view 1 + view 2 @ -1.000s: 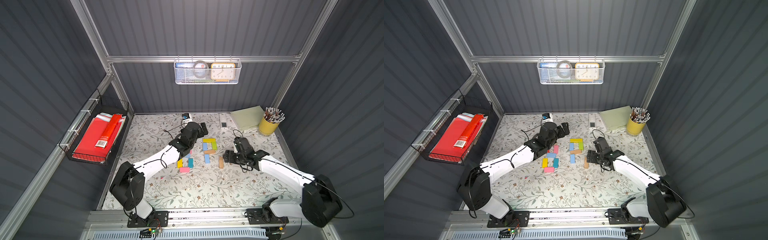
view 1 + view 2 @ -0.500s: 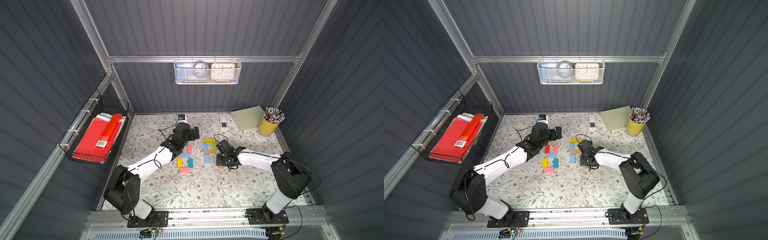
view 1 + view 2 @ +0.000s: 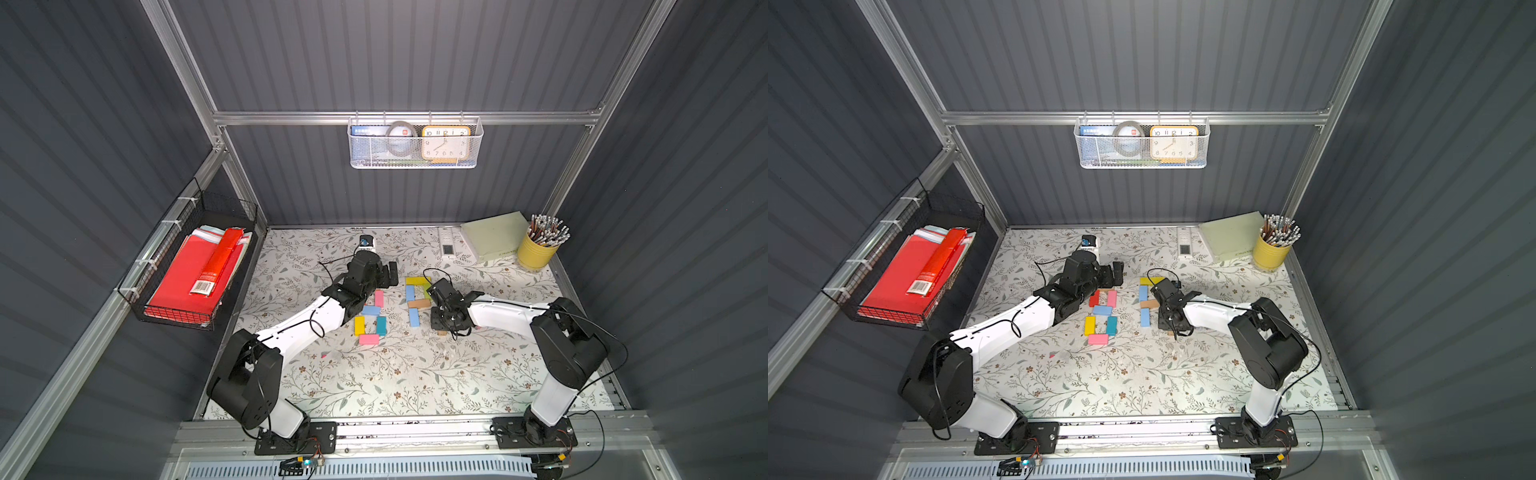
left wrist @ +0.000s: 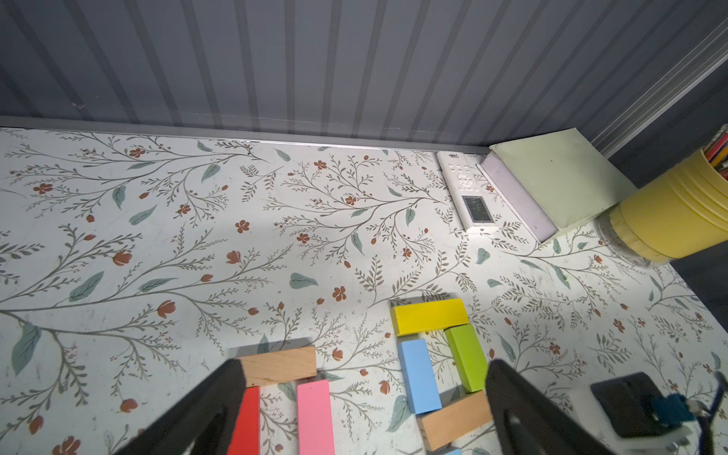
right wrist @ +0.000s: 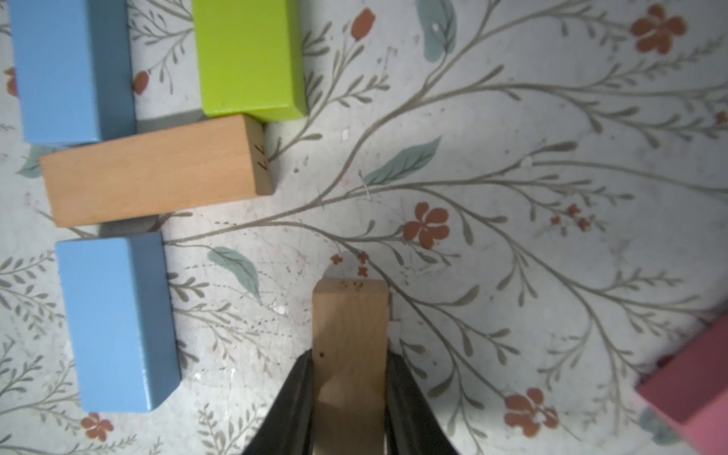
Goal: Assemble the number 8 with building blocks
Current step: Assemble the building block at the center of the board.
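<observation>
Two groups of building blocks lie mid-table. The left group has a tan [image 4: 279, 364], a red [image 4: 248, 421], a pink [image 3: 379, 298], a light blue [image 3: 371, 310], a yellow [image 3: 359, 325], a teal [image 3: 381, 325] and another pink block [image 3: 368, 339], set as two stacked loops. The right group has yellow [image 3: 417, 281], light blue [image 3: 410, 293], green [image 5: 248, 59], tan [image 5: 153, 169] and light blue [image 5: 118, 323] blocks. My right gripper [image 5: 348, 362] is shut on a loose tan block [image 5: 348, 315] beside them. My left gripper [image 4: 366, 374] hangs open over the left group's far end.
At the back right stand a yellow pencil cup [image 3: 536, 251], a pale green box [image 3: 494, 237] and a white remote [image 3: 446, 245]. A wire basket [image 3: 187, 266] with red folders and a carton hangs on the left wall. A pink block's corner [image 5: 693, 390] shows in the right wrist view.
My right gripper swung left over the loose tan block and closed on it. The left arm drew back slightly toward the left group, its jaws staying wide.
</observation>
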`<state>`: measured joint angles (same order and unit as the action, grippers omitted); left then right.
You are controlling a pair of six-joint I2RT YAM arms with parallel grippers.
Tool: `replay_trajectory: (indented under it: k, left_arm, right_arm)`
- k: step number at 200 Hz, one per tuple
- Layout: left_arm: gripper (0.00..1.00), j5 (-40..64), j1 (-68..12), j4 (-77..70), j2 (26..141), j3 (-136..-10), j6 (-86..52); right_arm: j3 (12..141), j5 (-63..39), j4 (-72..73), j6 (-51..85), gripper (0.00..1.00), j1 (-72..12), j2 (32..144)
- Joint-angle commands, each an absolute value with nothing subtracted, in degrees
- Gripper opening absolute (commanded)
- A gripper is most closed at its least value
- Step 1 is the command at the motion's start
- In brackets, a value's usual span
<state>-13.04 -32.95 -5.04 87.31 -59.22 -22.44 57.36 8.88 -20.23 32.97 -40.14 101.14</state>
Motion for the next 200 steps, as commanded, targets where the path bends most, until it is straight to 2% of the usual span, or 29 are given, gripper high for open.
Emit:
replay_trajectory:
  k: [1,72,200]
  left_arm:
    - [1.0,-12.81,-32.96,-5.98,84.34,-58.19,-20.81]
    - [0.99,-12.96,-32.96,-5.98,84.59,-58.27,-20.42]
    - [0.99,-13.05,-32.96,-5.83,85.99,-58.53,-20.3]
  right_arm:
    - [59.72,8.1,-19.5,32.36,0.24,-40.61,103.94]
    - [63.45,8.46,-19.89,30.82,0.23,-40.68,107.22]
    - [63.96,9.32,-18.95,28.15,0.27,-40.47,108.97]
